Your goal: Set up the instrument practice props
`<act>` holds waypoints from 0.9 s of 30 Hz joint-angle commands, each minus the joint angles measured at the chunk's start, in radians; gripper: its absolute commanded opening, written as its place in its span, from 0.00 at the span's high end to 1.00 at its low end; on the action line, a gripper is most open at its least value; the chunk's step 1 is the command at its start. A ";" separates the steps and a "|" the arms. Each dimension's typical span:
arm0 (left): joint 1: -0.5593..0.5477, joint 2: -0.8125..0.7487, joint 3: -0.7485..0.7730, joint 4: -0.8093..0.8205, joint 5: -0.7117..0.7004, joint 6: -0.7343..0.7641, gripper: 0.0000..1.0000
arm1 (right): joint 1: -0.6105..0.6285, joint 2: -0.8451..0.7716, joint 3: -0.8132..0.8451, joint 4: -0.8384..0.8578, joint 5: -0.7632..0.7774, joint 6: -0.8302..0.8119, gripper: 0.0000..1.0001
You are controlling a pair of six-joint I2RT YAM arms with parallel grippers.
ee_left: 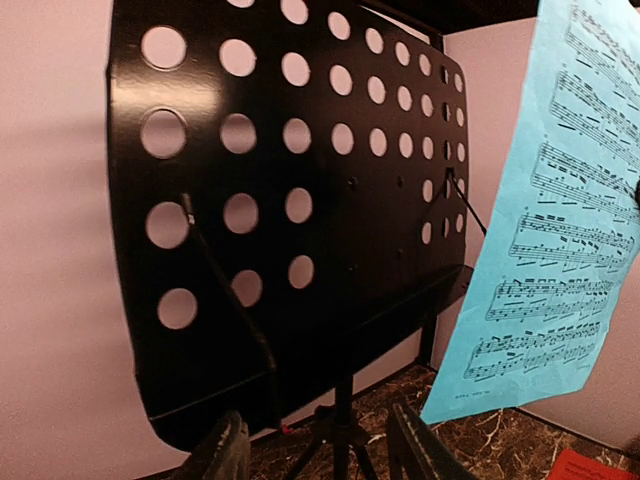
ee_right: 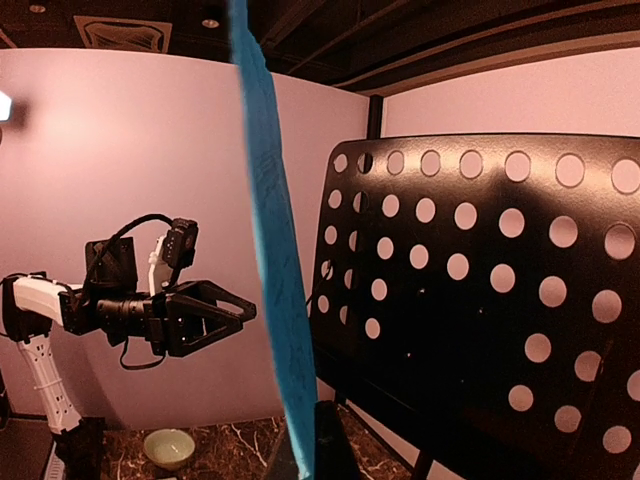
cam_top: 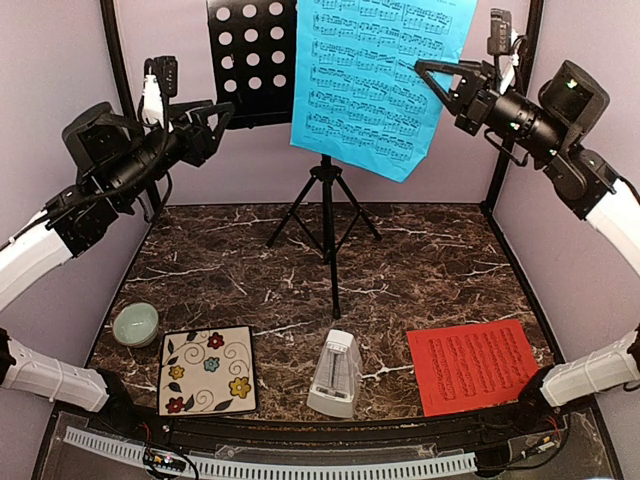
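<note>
The blue sheet (cam_top: 380, 80) and red sheet (cam_top: 478, 365) bear black print; the stand (cam_top: 255, 105) is black and hole-dotted, the surface (cam_top: 420, 270) brown with white veins.

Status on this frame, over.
Left gripper open, empty, by stand; right gripper shut on blue sheet. Sheet hangs tilted across stand's right side. On table: red sheet, metronome. Nothing blocking.

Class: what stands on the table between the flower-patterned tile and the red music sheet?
The white metronome, upright between the flower-patterned tile and the red music sheet, shown in the top view.
</note>
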 commanded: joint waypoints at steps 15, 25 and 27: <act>0.210 0.135 0.257 -0.111 0.275 -0.142 0.54 | 0.004 0.398 0.595 -0.036 -0.052 -0.089 1.00; 0.215 0.191 0.298 -0.075 0.286 -0.153 0.58 | 0.004 0.511 0.677 -0.033 -0.039 -0.128 1.00; 0.214 0.197 0.302 -0.071 0.280 -0.155 0.59 | 0.004 0.522 0.682 -0.026 -0.030 -0.138 1.00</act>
